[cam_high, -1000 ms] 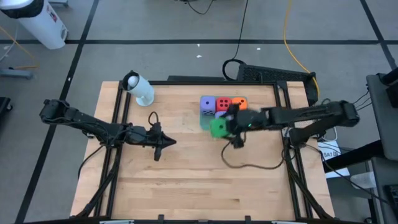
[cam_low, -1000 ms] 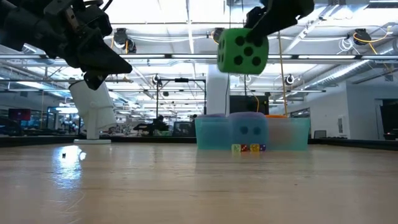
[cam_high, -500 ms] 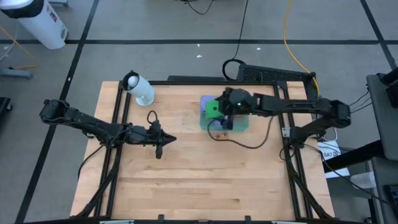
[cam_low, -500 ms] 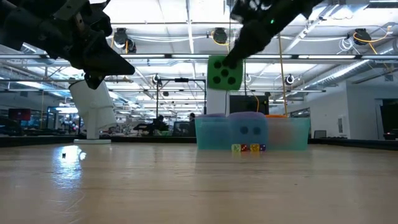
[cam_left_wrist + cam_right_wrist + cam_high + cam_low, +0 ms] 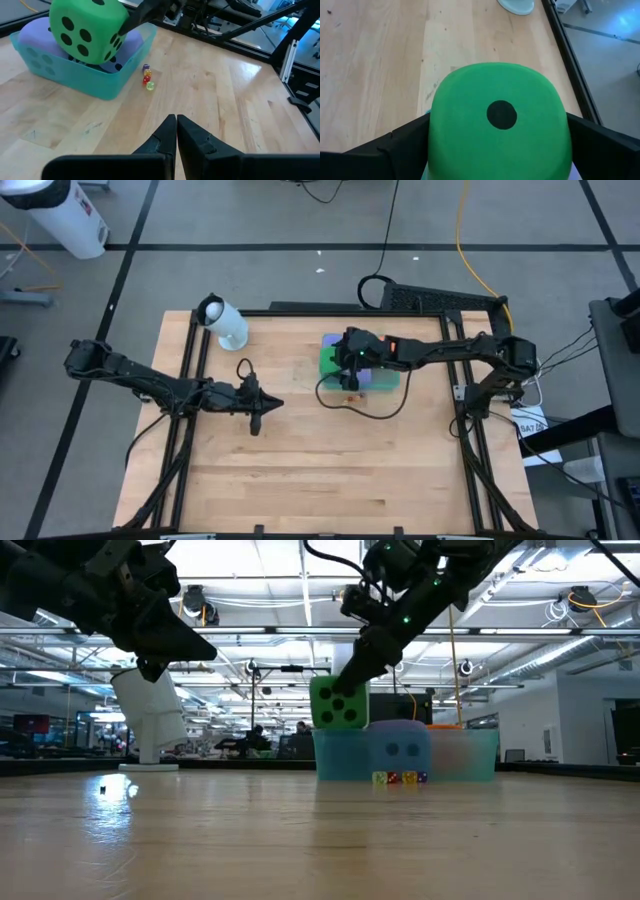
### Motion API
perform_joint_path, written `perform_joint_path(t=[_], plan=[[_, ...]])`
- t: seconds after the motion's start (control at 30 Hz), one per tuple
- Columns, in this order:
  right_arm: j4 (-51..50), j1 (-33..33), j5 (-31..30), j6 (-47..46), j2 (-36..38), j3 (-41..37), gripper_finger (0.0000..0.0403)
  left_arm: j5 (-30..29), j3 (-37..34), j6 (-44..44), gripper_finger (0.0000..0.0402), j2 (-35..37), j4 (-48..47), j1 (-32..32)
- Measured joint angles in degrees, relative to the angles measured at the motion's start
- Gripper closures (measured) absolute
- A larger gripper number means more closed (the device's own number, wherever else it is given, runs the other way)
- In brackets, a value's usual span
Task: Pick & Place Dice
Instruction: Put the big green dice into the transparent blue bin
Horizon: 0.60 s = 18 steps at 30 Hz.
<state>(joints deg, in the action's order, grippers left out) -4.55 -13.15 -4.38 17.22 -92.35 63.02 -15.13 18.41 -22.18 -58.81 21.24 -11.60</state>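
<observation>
A: Status check. Your right tool (image 5: 345, 690) holds the green die (image 5: 337, 703) between wide-set fingers, just above the near-left corner of the tray (image 5: 385, 384). A purple die (image 5: 35, 35) already sits inside the tray.

B: And your left tool (image 5: 176, 131)?

A: Pinched shut, empty, waiting well apart over the worktop (image 5: 300, 470).

B: Risk?

A: If you release now, the die may catch the tray rim and tip out, or bounce off the purple one. It looks soft. Also mind the tiny dice (image 5: 146, 79) beside the tray.
</observation>
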Motion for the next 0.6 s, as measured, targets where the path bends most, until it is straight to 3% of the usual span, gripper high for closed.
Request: perform_joint_path(t=[0.6], plan=[[-3.25,3.08,-0.26,-4.66,-0.15,-0.08,0.0012,-0.04,0.00,2.23,0.0380,0.01,2.88,1.07]])
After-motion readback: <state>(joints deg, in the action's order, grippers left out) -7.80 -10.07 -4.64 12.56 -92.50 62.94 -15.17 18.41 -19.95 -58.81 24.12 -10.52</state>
